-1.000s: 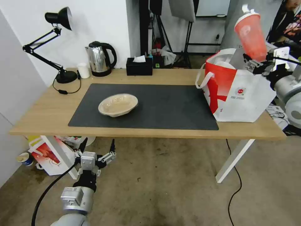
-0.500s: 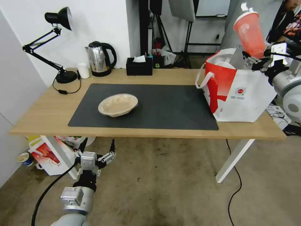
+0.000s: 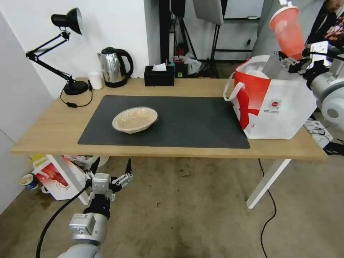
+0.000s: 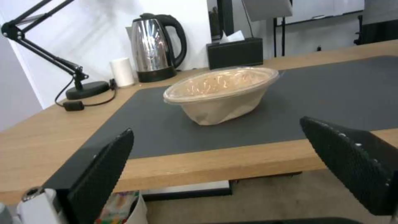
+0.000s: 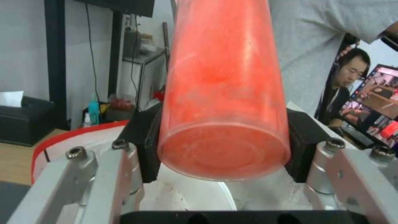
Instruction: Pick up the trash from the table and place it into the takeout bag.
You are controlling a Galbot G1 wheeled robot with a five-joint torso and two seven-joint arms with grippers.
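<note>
the right hand [image 3: 293,61] pinches the red drink cup [image 3: 287,31] by its base, upright above the takeout bag [image 3: 276,107] for dropping in, while the left hand [image 3: 107,182] waits spread in front of the desk [image 3: 50,132].

Left gripper [image 3: 109,175]: silver-grey linkage body, black textured fingers [image 4: 99,174], grey cylindrical wrist with a small label, black cable trailing off it. Right gripper [image 3: 291,63]: bare-metal brackets with hex screws, black pads [image 5: 304,146], glossy light-grey rounded arm housing.
</note>
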